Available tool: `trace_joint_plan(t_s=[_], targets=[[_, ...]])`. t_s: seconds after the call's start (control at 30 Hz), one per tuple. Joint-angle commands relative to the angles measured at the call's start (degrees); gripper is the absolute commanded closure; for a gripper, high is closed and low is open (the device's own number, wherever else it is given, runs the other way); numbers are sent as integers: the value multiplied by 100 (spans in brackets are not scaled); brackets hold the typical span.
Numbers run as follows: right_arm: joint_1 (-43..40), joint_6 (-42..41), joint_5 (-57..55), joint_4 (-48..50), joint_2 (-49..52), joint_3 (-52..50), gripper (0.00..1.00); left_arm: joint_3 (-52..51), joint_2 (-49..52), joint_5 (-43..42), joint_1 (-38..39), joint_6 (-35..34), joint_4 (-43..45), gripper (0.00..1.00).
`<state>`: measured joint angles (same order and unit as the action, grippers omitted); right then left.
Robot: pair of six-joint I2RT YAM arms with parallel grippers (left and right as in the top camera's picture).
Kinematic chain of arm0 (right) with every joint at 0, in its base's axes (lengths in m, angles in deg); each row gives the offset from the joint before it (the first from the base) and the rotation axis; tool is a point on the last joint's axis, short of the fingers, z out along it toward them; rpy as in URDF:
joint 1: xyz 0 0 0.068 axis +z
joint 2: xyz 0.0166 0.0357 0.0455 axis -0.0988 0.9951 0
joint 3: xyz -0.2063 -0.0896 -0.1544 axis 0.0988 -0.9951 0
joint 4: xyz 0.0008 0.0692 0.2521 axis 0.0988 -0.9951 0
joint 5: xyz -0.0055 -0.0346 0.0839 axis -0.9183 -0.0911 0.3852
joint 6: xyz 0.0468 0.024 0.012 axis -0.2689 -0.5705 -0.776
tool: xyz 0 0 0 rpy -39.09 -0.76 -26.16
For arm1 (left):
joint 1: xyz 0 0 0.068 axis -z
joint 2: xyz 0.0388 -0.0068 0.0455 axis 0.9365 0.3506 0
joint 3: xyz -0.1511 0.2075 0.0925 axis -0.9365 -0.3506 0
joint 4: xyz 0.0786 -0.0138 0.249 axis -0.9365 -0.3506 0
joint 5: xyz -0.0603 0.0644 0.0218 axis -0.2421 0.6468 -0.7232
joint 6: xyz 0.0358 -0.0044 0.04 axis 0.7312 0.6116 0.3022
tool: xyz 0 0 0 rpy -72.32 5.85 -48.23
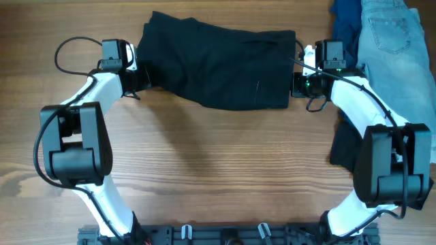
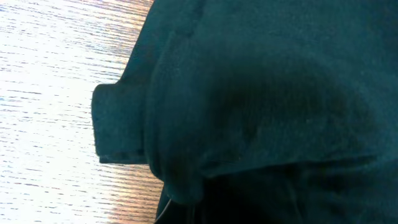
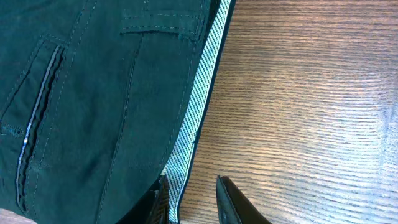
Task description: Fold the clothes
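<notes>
- Table (image 1: pixel 218 170): wood grain, bare across the near middle.
- Near right: a dark cloth (image 1: pixel 343 146) lies half hidden under the right arm; which garment it is cannot be told.
- Right gripper (image 3: pixel 191 182): claw parted, wood visible in the gap. One finger is over the black fabric and the other over the table. The pale mesh waistband lining (image 3: pixel 200 93) runs between them, and the jaws are not closed on it.
- Left gripper (image 1: pixel 135 78): at the left edge of the shorts. Its wrist camera shows mostly dark cloth and a small square tab (image 2: pixel 118 127) on the wood. The claw is closed.
- Black shorts (image 1: pixel 218 64): far centre, between the two grippers, the left end bunched and folded, with a welt pocket (image 3: pixel 37 106) facing up.
- Far right corner: light-blue denim shorts (image 1: pixel 395 41), with a dark blue garment (image 1: pixel 346 20) touching on their left.
</notes>
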<state>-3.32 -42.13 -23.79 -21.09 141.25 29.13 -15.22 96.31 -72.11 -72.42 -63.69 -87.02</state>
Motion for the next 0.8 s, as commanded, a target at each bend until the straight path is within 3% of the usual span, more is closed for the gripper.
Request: trace_joint_plan(t_s=[0.0,0.4,0.77], targets=[[-2,39,133,11,105,-74,74,-4,125,291,-33,-2,-28,96],[-2,203,111,96,105,-74,74,-4,-282,933,-44,-13,-345,96],[-13,-31,118,232,105,-72,69,-7,-743,1189,-44,-299,-1357,96]])
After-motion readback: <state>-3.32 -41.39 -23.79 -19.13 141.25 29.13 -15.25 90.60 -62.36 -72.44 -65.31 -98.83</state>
